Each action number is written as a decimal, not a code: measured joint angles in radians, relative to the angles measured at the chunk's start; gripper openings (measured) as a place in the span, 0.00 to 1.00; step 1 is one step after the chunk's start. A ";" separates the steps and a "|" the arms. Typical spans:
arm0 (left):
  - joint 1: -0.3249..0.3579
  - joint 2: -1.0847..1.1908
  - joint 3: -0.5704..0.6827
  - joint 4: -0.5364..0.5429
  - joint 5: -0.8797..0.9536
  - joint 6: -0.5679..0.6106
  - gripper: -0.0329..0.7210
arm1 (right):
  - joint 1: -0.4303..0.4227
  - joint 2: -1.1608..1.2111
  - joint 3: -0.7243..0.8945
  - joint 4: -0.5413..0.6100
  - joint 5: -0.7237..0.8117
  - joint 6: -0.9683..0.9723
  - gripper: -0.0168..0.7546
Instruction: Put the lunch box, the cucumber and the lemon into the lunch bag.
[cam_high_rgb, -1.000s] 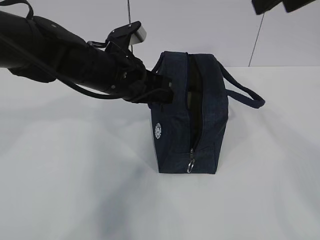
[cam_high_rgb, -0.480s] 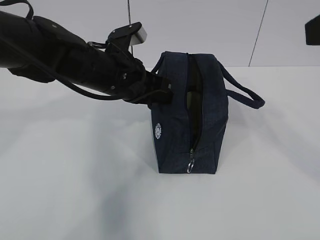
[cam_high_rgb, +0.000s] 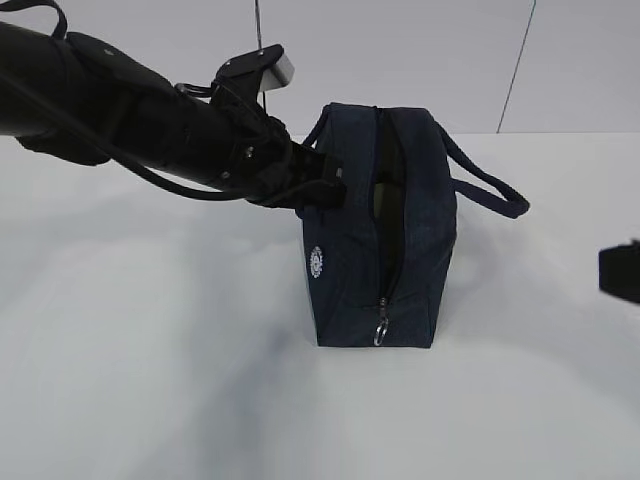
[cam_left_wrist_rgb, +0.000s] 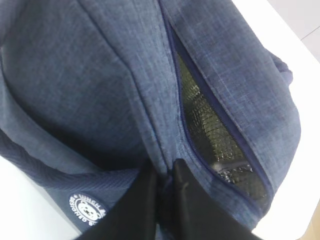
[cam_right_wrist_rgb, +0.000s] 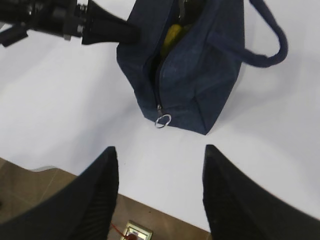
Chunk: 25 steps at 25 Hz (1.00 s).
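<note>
The dark navy lunch bag (cam_high_rgb: 420, 240) stands on the white table with its top zipper open. My left gripper (cam_high_rgb: 328, 190) is shut on a fold of the bag's fabric beside the opening; the left wrist view shows it (cam_left_wrist_rgb: 165, 169) pinching that fold next to the dark olive lining (cam_left_wrist_rgb: 215, 137). The yellow lemon (cam_right_wrist_rgb: 172, 34) shows inside the opening. The lunch box and the cucumber are hidden. My right gripper (cam_right_wrist_rgb: 160, 150) is open and empty, in front of the bag above the table's edge; only a corner of it (cam_high_rgb: 620, 272) shows in the exterior view.
The zipper's metal ring pull (cam_high_rgb: 381, 335) hangs at the bag's near end, also in the right wrist view (cam_right_wrist_rgb: 163, 121). One loop handle (cam_high_rgb: 490, 190) droops to the right. The table's front edge (cam_right_wrist_rgb: 165, 200) borders brown floor.
My right gripper has dropped from the top right corner down to the right edge of the exterior view. The left gripper and the bag have stayed put.
</note>
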 joint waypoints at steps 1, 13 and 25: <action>0.000 0.000 0.000 0.000 0.000 0.000 0.07 | 0.000 -0.004 0.031 0.028 -0.016 -0.027 0.55; 0.000 0.000 0.000 0.001 0.004 0.000 0.07 | 0.000 -0.008 0.274 0.496 -0.172 -0.654 0.55; 0.000 0.000 0.000 0.001 0.009 0.000 0.07 | 0.000 0.114 0.316 0.663 -0.340 -0.991 0.55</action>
